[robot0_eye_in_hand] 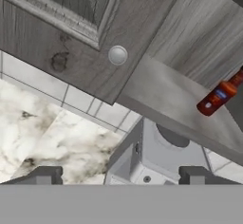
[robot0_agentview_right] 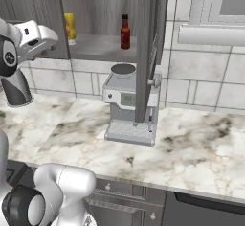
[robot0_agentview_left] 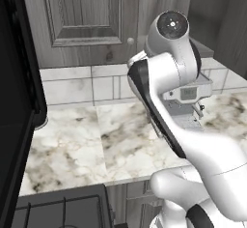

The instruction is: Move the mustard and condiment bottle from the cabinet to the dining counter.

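Two dark fingertips [robot0_eye_in_hand: 43,174] are standing far apart at the bottom of the hand view, so we are holding our hand [robot0_eye_in_hand: 121,178] released and empty, with nothing between the tips. We are keeping it spread, we judge, because the next job is a reach into the cabinet [robot0_agentview_right: 100,14] and neither bottle has been grasped yet.

Just beyond the hand we are looking at the closed left door [robot0_eye_in_hand: 71,33] with its round knob [robot0_eye_in_hand: 117,55]. The right door [robot0_agentview_right: 146,48] is standing swung out edge-on, which is leaving the grey shelf [robot0_agentview_right: 98,48] exposed.

On that shelf the condiment bottle [robot0_agentview_right: 125,32] is standing upright toward the right. The mustard [robot0_agentview_right: 70,27] is sitting well apart from it at the left.

Below the shelf a grey coffee machine [robot0_agentview_right: 129,107] is standing on the marble tabletop [robot0_agentview_right: 191,148] against the tiled backsplash [robot0_agentview_right: 191,81]. We are reckoning that it is crowding any low approach, so reaching in above it looks safer. We are also judging the slim, upright condiment bottle easy to tip if nudged.
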You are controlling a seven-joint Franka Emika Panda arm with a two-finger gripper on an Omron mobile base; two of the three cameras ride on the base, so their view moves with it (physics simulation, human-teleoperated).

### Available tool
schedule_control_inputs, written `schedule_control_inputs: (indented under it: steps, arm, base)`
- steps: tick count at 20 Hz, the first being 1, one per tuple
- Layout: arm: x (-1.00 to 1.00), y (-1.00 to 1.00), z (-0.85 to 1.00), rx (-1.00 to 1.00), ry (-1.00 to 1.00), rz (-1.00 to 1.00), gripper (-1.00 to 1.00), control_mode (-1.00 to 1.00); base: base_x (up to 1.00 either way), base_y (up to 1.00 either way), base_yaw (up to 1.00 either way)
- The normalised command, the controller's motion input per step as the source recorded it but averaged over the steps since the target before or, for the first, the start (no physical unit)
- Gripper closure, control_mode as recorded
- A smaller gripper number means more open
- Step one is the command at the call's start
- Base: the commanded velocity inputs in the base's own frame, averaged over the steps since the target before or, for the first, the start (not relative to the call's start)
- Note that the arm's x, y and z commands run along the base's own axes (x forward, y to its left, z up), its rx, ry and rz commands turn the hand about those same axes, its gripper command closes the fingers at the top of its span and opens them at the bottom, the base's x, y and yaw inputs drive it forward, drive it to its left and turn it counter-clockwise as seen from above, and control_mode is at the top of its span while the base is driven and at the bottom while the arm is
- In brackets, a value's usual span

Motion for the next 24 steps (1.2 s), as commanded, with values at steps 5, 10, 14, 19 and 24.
schedule_control_inputs:
  steps: [5,10,14,19,24]
  arm:
    - [0.03,0.06,0.04,-0.02,-0.14,0.02,-1.00,-1.00]
    - [0.14,0.15,0.00,-0.01,-0.14,0.07,-1.00,-1.00]
    - [0.27,0.16,0.00,-0.01,-0.05,0.09,-1.00,-1.00]
    - [0.38,0.06,0.00,-0.03,0.00,0.04,-1.00,-1.00]
    - [0.38,0.11,0.01,-0.04,0.00,0.01,-1.00,-1.00]
  base:
    - [0.00,0.00,0.00]
    - [0.00,0.00,0.00]
    - [0.00,0.00,0.00]
    - [0.00,0.00,0.00]
    - [0.00,0.00,0.00]
